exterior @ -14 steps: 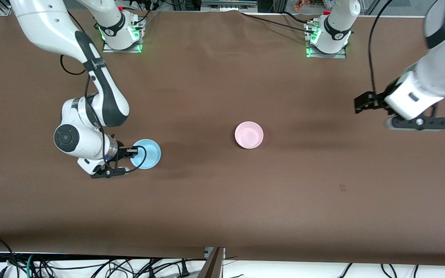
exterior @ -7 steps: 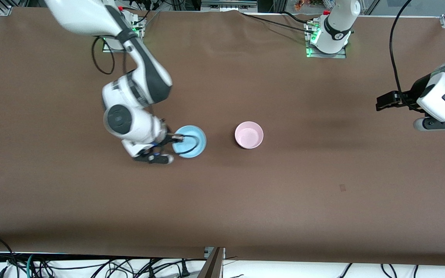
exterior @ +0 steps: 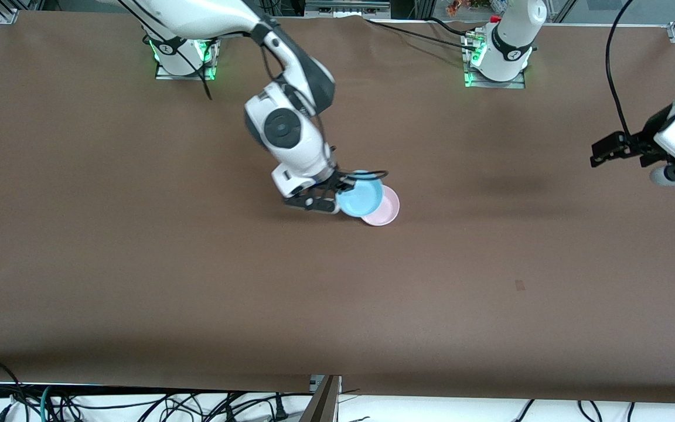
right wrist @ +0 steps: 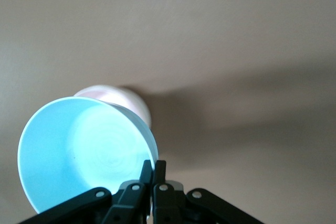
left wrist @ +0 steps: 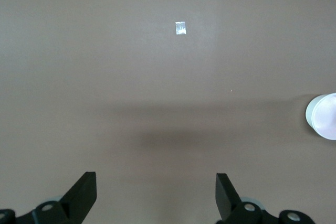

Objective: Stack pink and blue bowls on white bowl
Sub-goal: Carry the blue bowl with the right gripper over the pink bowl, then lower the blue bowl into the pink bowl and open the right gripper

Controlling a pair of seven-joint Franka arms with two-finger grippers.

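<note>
Counting one blue bowl [exterior: 361,197], one pink bowl [exterior: 385,212].

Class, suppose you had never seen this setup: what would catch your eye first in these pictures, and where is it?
The eye goes first to the blue bowl, pinched by its rim in the right gripper and carried in the air, partly over the pink bowl that sits near the middle of the brown table. Next comes the left gripper, open and waiting over the table at the left arm's end.

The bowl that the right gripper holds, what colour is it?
Light sky blue; the blue bowl shows best in the right wrist view, pinched by the right gripper.
</note>
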